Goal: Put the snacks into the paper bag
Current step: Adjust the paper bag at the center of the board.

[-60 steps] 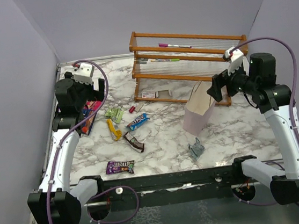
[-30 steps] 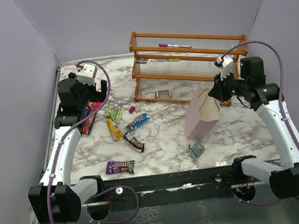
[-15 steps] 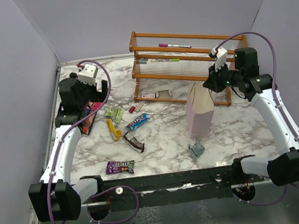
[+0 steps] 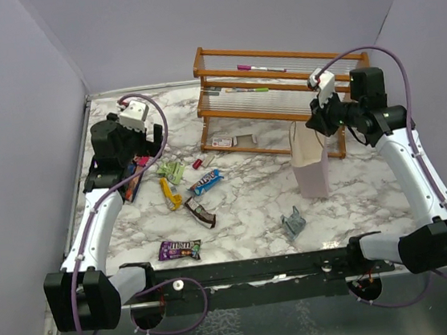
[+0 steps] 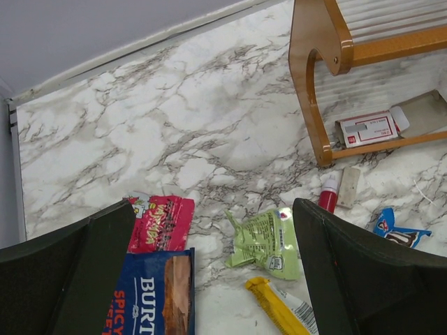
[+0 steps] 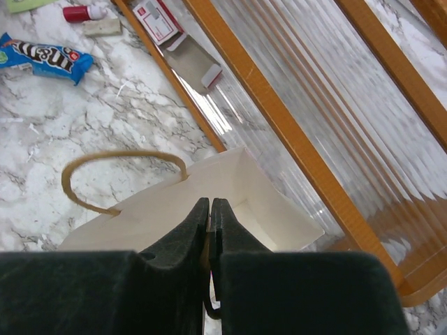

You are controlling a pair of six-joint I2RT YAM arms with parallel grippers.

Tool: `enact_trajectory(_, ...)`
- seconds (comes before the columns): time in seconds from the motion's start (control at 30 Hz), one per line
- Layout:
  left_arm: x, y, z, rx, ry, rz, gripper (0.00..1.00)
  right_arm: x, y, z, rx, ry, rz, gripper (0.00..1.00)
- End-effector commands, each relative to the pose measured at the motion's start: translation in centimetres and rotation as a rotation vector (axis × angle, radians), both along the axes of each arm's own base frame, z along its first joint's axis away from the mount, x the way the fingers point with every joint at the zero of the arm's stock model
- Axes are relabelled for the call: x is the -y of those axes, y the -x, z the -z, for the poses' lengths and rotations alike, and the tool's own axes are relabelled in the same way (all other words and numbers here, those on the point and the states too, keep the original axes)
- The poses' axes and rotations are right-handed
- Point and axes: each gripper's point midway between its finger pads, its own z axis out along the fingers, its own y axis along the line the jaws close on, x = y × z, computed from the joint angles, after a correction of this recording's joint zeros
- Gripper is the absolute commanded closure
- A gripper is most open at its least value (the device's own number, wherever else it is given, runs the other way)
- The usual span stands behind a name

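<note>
The pale paper bag [image 4: 313,169] stands upright in front of the rack's right end. My right gripper [image 4: 316,125] is shut on one of the bag's string handles; in the right wrist view the fingertips [image 6: 209,207] pinch the near string handle of the paper bag [image 6: 244,188]. My left gripper [image 4: 137,156] hangs open over the left snacks: a red packet [image 5: 159,222], a blue packet [image 5: 155,293], a green one [image 5: 265,237], a yellow bar [image 5: 279,307]. A blue-white bar [image 4: 206,181], a dark brown one [image 4: 200,213], a purple one [image 4: 179,249] and a grey-teal one [image 4: 294,222] lie loose.
The wooden rack [image 4: 279,88] with clear shelves stands at the back, just behind the bag. A tiny red cylinder [image 5: 328,200] and a flat white card [image 5: 347,187] lie near the rack's left foot. Lilac walls close in on both sides.
My right arm has swung the bag from a leaning pose to upright and drawn it slightly right, toward the rack. The left arm has barely shifted.
</note>
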Motion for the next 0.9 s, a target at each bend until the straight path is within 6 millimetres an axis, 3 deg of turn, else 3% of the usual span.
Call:
enact_trajectory(0.0,0.2,0.3,-0.9,0.05,-0.005,0.028,0.01,1.1,0.6,0.6,0.01,0.076,0.009,0.96)
enact_trajectory(0.1,0.2,0.5,-0.6,0.047,-0.011,0.029,0.01,1.5,1.0,1.2,-0.007,0.083,0.04,0.92)
enact_trajectory(0.33,0.0,0.8,0.2,0.033,-0.021,0.024,0.01,4.7,1.4,2.9,-0.026,0.184,0.202,0.8)
enact_trajectory(0.53,-1.1,0.8,1.5,-0.016,-0.045,-0.035,0.01,5.4,2.1,1.8,0.017,0.195,0.234,0.63)
enact_trajectory(0.87,-6.5,0.5,6.8,-0.241,-0.081,-0.248,0.01,5.5,2.8,-1.2,0.08,0.181,0.242,0.29)
